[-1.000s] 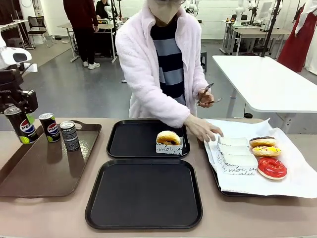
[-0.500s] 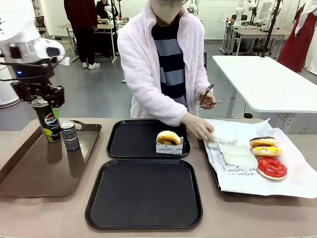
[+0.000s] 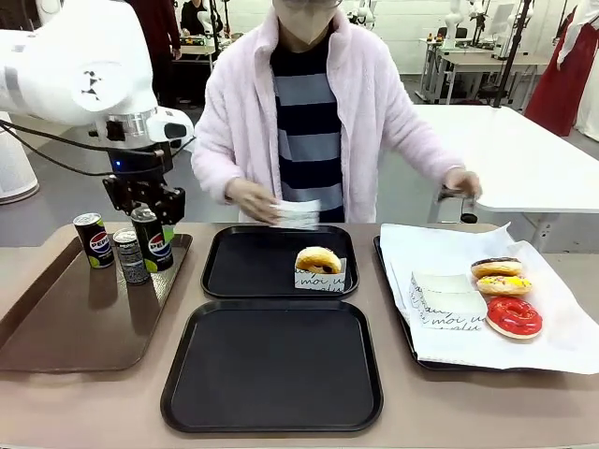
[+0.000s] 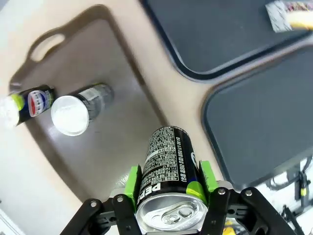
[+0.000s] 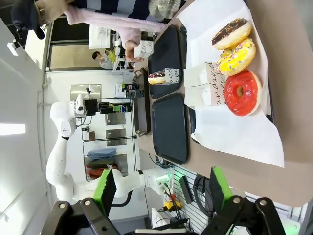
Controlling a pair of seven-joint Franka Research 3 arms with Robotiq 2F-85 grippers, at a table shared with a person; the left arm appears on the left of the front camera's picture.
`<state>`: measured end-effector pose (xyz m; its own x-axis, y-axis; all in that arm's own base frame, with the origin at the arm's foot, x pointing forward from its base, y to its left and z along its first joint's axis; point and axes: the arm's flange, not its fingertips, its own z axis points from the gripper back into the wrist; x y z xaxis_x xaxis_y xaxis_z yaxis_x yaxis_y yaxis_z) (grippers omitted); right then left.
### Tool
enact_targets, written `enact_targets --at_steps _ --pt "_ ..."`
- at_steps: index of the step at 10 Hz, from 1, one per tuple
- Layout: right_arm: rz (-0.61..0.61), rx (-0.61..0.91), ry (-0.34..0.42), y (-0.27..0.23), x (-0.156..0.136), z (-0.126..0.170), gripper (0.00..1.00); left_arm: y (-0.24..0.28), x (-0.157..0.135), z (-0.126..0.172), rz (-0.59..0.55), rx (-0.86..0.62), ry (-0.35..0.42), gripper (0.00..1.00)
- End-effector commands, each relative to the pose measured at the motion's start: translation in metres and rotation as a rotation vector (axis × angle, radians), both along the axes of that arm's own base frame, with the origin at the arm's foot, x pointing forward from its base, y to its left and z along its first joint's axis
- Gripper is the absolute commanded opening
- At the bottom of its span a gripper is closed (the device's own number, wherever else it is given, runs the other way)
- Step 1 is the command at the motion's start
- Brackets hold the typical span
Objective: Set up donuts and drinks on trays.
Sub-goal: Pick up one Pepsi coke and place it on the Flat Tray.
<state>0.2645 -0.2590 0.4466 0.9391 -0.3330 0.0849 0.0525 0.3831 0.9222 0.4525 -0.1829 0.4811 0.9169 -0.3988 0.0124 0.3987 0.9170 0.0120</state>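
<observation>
Left claw (image 3: 150, 227) clenched on a Pepsi can (image 3: 155, 245), green pads on either side near its top, can upright. It is over the far right corner of the brown tray (image 3: 65, 327); hard to tell if its base touches the tray. Two more cans stand on that tray just beside it: a second Pepsi can (image 3: 92, 239) and a greyer can (image 3: 129, 254). Far black tray (image 3: 243, 271) carries one golden donut (image 3: 318, 257) in a paper sleeve. Near black tray (image 3: 271, 365) sits just in front of it. Chocolate donut (image 3: 496, 267), yellow donut (image 3: 504, 284) and red donut (image 3: 514, 316) lie on the paper-lined tray (image 3: 403, 329) at right. Right claw (image 5: 164, 188) released, fingers spread wide. Person's hand (image 3: 251, 199) holds a white paper wrapper (image 3: 298, 213) above the far black tray.
</observation>
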Motion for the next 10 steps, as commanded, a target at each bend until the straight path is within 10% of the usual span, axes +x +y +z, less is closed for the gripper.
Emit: enact_targets --at_steps 1,4,10 --pt "-0.006 0.019 -0.005 0.000 0.001 0.002 1.00 0.061 -0.049 0.028 -0.138 -0.108 0.079 0.58" --pt "-0.006 0.019 -0.005 0.000 0.001 0.002 1.00 0.086 -0.079 0.034 -0.183 -0.156 0.060 0.58" --pt "-0.006 0.019 -0.005 0.000 0.001 0.002 1.00 0.056 -0.046 0.026 -0.123 -0.154 -0.011 0.58"
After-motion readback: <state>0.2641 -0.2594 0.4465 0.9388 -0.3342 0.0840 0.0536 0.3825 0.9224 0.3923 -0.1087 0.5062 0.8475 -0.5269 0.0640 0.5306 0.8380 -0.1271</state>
